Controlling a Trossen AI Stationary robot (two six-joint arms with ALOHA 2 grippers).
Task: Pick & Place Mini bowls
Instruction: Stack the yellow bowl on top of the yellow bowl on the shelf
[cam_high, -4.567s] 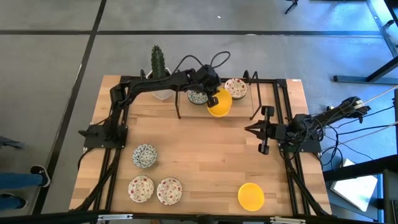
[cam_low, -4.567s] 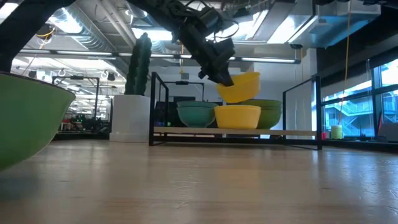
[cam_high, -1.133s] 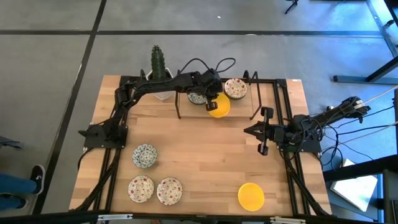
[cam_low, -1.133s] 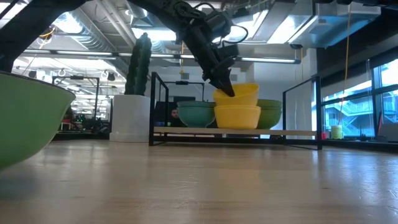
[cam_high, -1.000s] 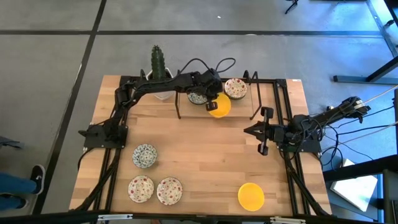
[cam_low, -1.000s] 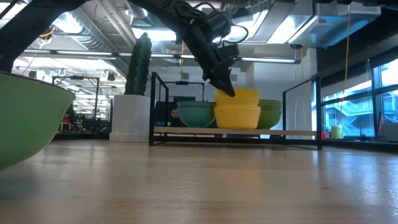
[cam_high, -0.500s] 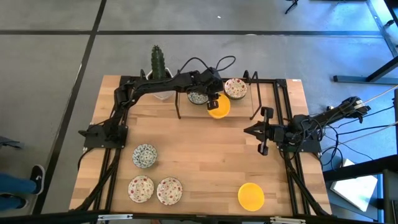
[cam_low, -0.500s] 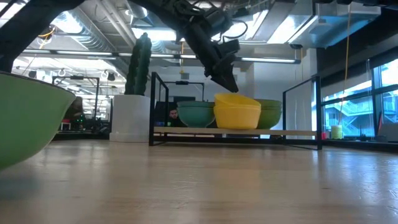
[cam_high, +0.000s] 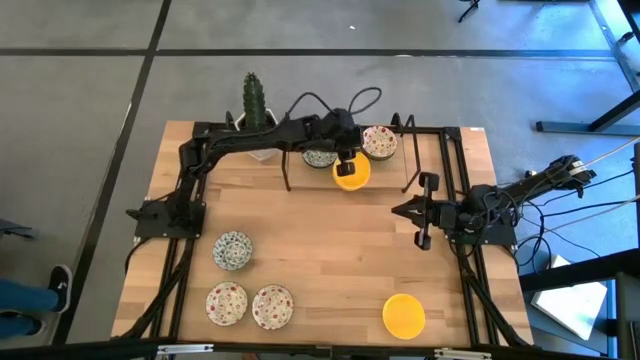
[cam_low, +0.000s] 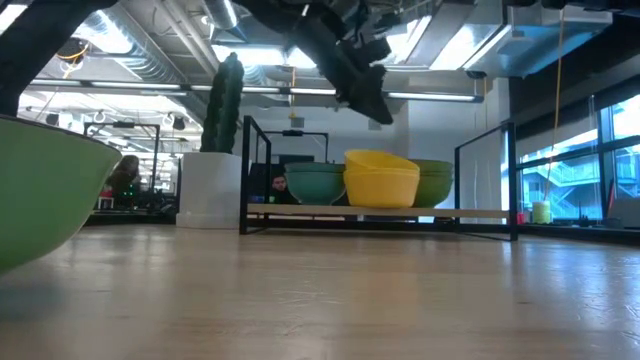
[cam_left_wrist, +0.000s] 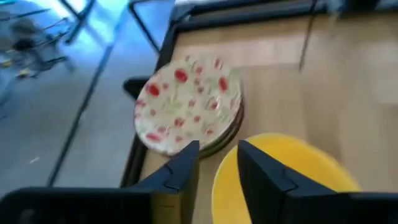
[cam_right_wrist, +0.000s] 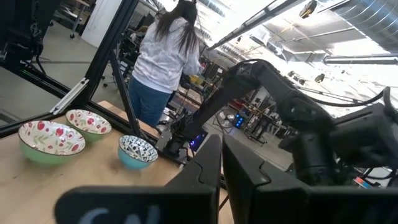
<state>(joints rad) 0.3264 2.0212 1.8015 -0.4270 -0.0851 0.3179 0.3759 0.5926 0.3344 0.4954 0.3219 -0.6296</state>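
My left gripper (cam_high: 345, 156) (cam_low: 376, 108) hangs open just above a yellow mini bowl (cam_high: 351, 172) (cam_left_wrist: 280, 180), touching nothing. In the low view that bowl sits nested in a second yellow one (cam_low: 381, 180) on the black rack's shelf (cam_low: 380, 211). Beside it on the rack are a blue-green bowl (cam_high: 320, 157) and red-speckled bowls (cam_high: 379, 142) (cam_left_wrist: 189, 102). One blue-green bowl (cam_high: 233, 250), two red-speckled bowls (cam_high: 227, 303) (cam_high: 272, 307) and a yellow bowl (cam_high: 404, 315) rest on the near tabletop. My right gripper (cam_high: 420, 210) (cam_right_wrist: 222, 155) waits shut at the right.
A cactus in a white pot (cam_high: 254, 105) (cam_low: 212, 180) stands at the far left, next to the rack. The rack's upright black posts (cam_low: 512, 180) frame the bowls. A person (cam_right_wrist: 168, 62) stands beyond the table. Bare wood lies in the table's middle (cam_high: 330, 240).
My left gripper has opened, let go of the yellow bowl's rim and risen clear of it. The bowl, tilted in the hold a second ago, has dropped into the yellow bowl beneath and now lies nested there.
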